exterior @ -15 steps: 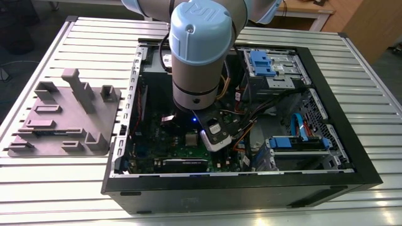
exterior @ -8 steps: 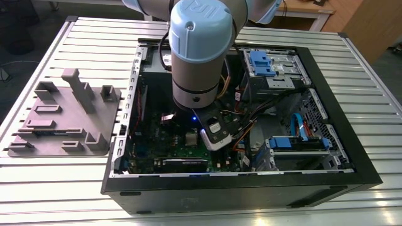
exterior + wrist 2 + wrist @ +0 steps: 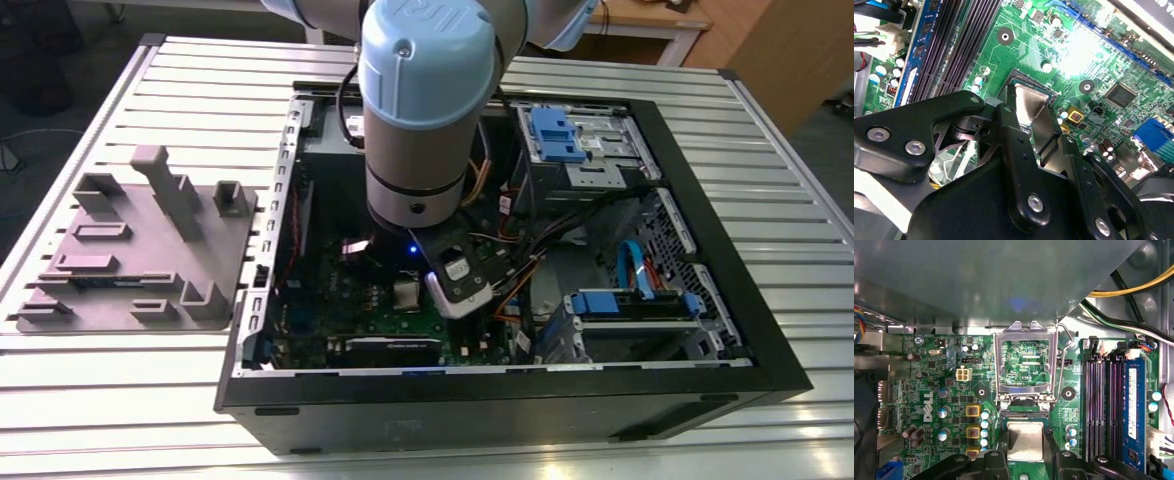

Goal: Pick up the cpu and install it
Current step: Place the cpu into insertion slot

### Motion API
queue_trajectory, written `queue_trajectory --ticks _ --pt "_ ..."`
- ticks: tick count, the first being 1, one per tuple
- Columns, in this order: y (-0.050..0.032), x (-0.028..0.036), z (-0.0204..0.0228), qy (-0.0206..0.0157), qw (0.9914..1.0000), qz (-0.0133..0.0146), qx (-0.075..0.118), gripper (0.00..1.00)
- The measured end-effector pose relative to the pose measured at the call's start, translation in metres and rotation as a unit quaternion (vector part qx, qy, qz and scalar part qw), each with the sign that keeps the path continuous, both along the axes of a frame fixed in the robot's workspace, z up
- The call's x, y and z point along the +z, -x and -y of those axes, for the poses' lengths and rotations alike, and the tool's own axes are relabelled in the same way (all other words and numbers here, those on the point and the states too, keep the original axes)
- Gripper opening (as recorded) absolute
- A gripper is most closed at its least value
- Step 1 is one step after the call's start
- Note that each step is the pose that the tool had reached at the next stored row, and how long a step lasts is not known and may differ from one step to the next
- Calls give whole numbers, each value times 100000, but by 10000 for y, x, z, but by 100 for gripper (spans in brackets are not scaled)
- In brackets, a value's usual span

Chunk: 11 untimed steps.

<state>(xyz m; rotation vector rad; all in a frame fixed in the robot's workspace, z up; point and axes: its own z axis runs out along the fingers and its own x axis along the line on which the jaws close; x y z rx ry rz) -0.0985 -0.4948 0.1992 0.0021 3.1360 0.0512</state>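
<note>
Cpu [image 3: 1025, 441] lies flat on the green board [image 3: 929, 367] in the first wrist view, just beside the socket frame [image 3: 1025, 360], flipped up to give it room. Second wrist view: claw [image 3: 1031, 124] hugs it close, gripping or not I can't tell. Exterior view: arm [image 3: 420, 120] deep in the open case [image 3: 534, 405].

A ribbed metal table [image 3: 134, 420] spreads beneath and all around the case. Well beyond it stands wooden furniture [image 3: 787, 50] on grey floor [image 3: 834, 140].
</note>
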Motion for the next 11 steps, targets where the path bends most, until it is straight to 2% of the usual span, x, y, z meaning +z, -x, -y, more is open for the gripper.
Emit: queue_trajectory --ticks 11 --pt "-7 -12 3 -8 100000 2 -7 39"
